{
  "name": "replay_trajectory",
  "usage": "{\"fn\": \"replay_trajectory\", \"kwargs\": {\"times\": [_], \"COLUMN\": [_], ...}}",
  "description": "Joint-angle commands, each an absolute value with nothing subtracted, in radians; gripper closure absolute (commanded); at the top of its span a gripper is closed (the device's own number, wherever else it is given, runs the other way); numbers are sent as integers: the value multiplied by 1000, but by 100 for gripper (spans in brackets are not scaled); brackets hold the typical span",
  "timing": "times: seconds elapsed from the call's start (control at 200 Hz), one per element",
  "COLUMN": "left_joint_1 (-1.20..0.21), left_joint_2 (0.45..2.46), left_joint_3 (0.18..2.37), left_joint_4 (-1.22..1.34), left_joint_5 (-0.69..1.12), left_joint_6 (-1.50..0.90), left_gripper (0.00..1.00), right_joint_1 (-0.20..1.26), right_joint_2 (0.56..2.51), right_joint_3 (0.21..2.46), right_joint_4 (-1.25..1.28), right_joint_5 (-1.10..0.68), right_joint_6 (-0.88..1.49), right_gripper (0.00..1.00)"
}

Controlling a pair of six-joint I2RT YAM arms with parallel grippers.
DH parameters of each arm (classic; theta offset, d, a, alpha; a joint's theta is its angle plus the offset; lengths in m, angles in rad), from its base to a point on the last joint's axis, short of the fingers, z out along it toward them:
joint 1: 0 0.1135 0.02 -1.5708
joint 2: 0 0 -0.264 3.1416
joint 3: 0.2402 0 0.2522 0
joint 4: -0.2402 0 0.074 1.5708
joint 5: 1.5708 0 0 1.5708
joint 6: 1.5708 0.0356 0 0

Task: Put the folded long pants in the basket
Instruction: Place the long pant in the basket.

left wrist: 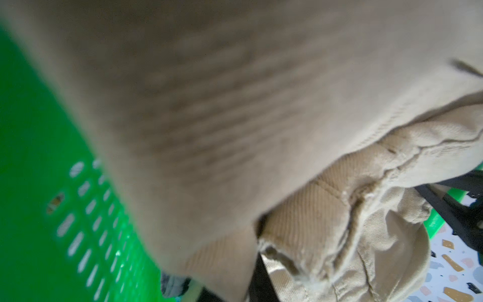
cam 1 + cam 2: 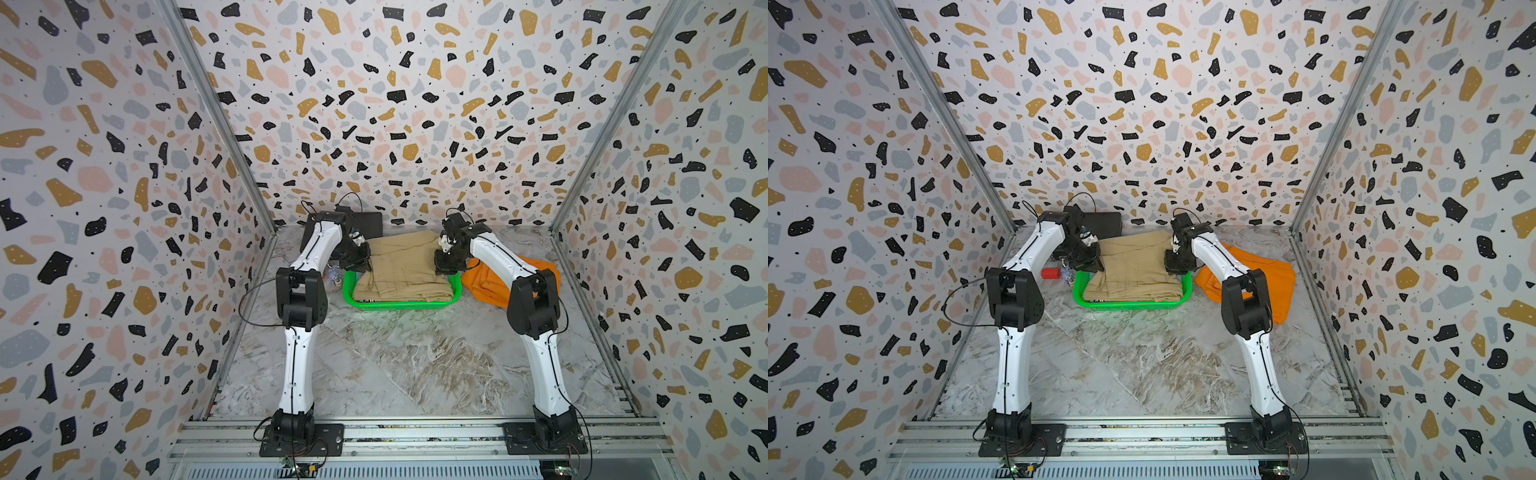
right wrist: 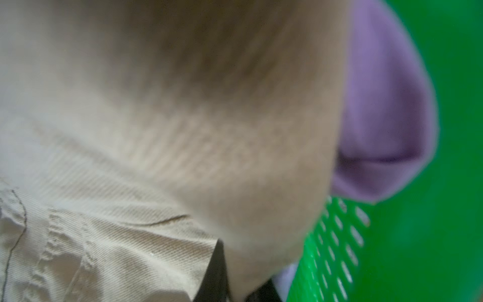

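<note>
The khaki pants (image 2: pixel 403 266) (image 2: pixel 1133 270) lie folded across the top of the green basket (image 2: pixel 399 305) (image 2: pixel 1129 305), and their far end hangs over its back rim. My left gripper (image 2: pixel 359 259) (image 1: pixel 224 290) pinches their left edge. My right gripper (image 2: pixel 444 264) (image 3: pixel 240 282) pinches their right edge, with cloth between its dark fingers. Lilac pants (image 3: pixel 386 104) show under the khaki ones inside the basket (image 3: pixel 457 157). The orange pants (image 2: pixel 490 278) (image 2: pixel 1266 270) lie on the table right of the basket, partly behind my right arm.
A flat black box (image 2: pixel 368 224) (image 2: pixel 1104 224) stands at the back wall behind my left arm. A small red block (image 2: pixel 1051 273) and a small clear item (image 2: pixel 334 279) lie left of the basket. Patterned walls close in on three sides.
</note>
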State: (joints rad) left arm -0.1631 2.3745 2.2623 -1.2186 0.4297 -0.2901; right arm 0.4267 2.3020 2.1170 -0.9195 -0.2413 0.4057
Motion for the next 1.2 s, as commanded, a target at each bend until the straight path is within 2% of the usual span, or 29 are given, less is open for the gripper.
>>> {"fn": "replay_trajectory", "kwargs": {"times": [0.0,0.06,0.11,0.195,0.27,0.375,0.521,0.811,1.016,1.196], "left_joint_1": [-164,-164,-164,-164,-164,-166,-173,-181,-181,-181], "left_joint_2": [2255,2208,2163,2071,1972,1839,1741,1821,1948,2055], "left_joint_3": [2267,2267,2250,2175,2053,1855,1644,1612,1604,1554], "left_joint_4": [-1196,-1188,-1187,-1187,-1162,-1098,-984,-914,-897,-903], "left_joint_5": [426,431,430,421,439,515,629,682,694,667], "left_joint_6": [-288,-299,-301,-305,-330,-382,-449,-451,-411,-363], "left_gripper": [62,46,43,43,49,54,54,56,56,60], "right_joint_1": [429,429,430,430,431,438,468,505,506,508], "right_joint_2": [2167,2119,2079,2009,1945,1855,1774,1841,1957,1994], "right_joint_3": [2141,2146,2142,2098,2017,1874,1726,1693,1672,1610], "right_joint_4": [-965,-972,-982,-995,-990,-955,-895,-860,-879,-886], "right_joint_5": [-227,-229,-223,-234,-270,-327,-403,-402,-372,-342], "right_joint_6": [391,392,394,400,416,449,479,480,472,467], "right_gripper": [76,67,62,61,63,66,67,71,76,77]}}
